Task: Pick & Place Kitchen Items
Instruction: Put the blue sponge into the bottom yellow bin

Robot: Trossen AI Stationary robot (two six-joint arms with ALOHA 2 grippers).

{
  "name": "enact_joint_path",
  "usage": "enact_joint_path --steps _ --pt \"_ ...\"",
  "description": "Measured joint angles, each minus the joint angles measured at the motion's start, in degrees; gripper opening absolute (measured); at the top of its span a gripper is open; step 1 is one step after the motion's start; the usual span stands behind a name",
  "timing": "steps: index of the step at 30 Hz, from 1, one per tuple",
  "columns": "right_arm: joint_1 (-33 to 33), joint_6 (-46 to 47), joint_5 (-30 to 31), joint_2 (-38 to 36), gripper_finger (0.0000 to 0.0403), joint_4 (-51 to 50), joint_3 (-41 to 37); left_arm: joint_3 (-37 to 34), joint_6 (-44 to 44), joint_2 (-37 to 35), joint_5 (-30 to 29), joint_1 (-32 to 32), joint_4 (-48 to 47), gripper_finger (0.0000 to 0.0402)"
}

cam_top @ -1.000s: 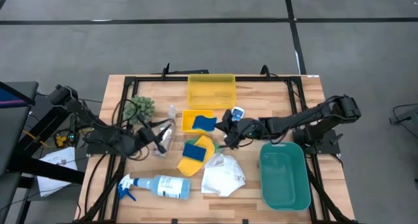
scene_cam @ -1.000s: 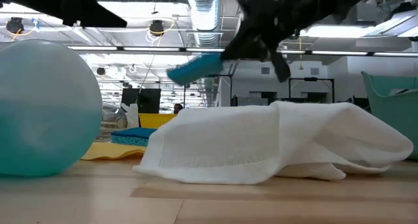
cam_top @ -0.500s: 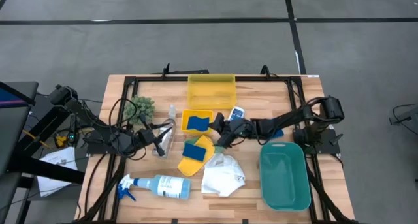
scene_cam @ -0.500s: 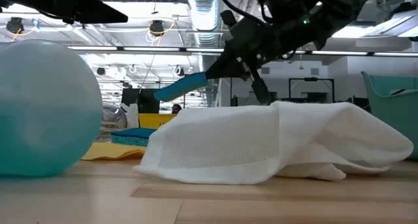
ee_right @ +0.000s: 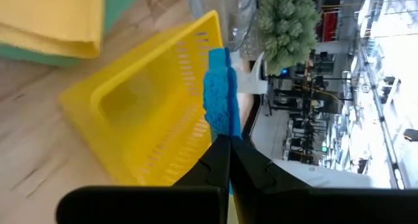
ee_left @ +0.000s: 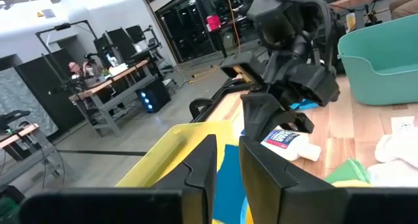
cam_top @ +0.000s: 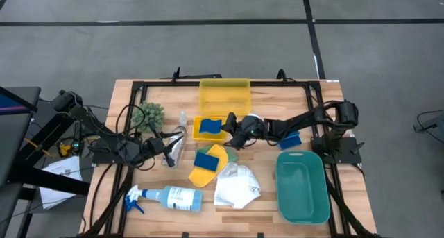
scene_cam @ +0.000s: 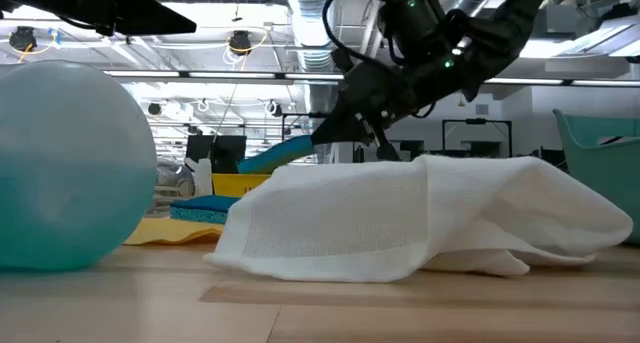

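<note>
Sponge: my right gripper (cam_top: pixel 227 125) pinches the blue sponge (ee_right: pixel 219 93), fingers pressed together on it, over the small yellow tray (cam_top: pixel 200 121).
Left gripper (cam_top: pixel 168 152): beside the clear spray bottle (cam_top: pixel 178 145); I cannot tell its fingers.

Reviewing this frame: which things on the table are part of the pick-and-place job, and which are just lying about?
Job items:
- blue sponge pinched in the right gripper over the small yellow tray
- second blue sponge on the yellow cloth
- white cloth
- spray bottle
- small white bottle

Lying about:
- green plant
- large yellow tray
- teal bin
</note>
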Motion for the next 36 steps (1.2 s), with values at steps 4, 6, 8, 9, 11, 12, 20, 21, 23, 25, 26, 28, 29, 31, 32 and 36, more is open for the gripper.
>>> enact_joint_path --steps 4,6,8,9,11,12,20,21,23,25,26,28,29,31,32,36 --pt "-0.9 -0.1 -1.1 1.6 0.0000 0.5 0.9 0.0 0.0 0.0 1.1 0.0 0.0 0.0059" --pt "-1.1 -0.2 -1.8 2.3 0.0000 0.4 1.5 0.0 0.0 0.0 1.4 0.0 0.0 0.0057" --pt "-1.5 -0.7 -2.1 2.4 0.0000 -0.1 1.8 0.0 0.0 0.0 1.4 0.0 0.0 0.0056" --pt "-1.7 -0.7 -2.5 2.4 0.0000 -0.2 2.0 0.0 0.0 0.0 1.4 0.0 0.0 0.0055" --pt "-2.2 -0.4 -3.5 2.3 0.0000 -0.2 2.1 0.0 0.0 0.0 1.4 0.0 0.0 0.0054" --pt "-2.4 0.0 -3.6 2.3 0.0000 -0.3 2.1 0.0 0.0 0.0 1.4 0.0 0.0 0.0053" --pt "-2.9 0.9 -5.0 2.3 0.0000 -2.5 2.1 0.0 0.0 0.0 1.4 0.0 0.0 0.0054" --pt "-2.8 0.9 -5.0 2.3 0.0000 -2.5 2.1 0.0 0.0 0.0 1.4 0.0 0.0 0.0054" --pt "-2.8 0.9 -5.1 2.3 0.0000 -2.6 2.1 0.0 -0.1 0.0 1.4 0.0 0.0 0.0054" --pt "-2.8 0.9 -5.1 2.3 0.0000 -2.9 2.1 0.0 -0.2 0.0 1.4 0.0 0.0 0.0054" --pt "-2.9 0.9 -5.1 2.3 0.0000 -3.3 2.1 0.0 -0.2 0.0 1.4 0.0 0.0 0.0054" --pt "-2.8 1.4 -5.1 2.3 0.0000 -3.5 2.0 0.0 -0.2 0.0 1.4 0.0 0.0 0.0054" --pt "-2.8 1.5 -5.1 2.3 0.0000 -3.4 2.0 0.0 -0.2 0.0 1.4 0.0 0.0 0.0054" --pt "-2.8 1.5 -5.2 2.3 0.0000 -3.4 2.0 0.0 -0.2 0.0 1.4 0.0 0.0 0.0054" --pt "-2.8 1.5 -5.2 2.3 0.0000 -3.4 2.0 0.0 -0.2 0.0 1.4 0.0 0.0 0.0054" --pt "-2.8 1.5 -6.6 2.3 0.0000 -4.2 2.0 0.0 -0.2 0.0 1.4 0.0 0.0 0.0054"
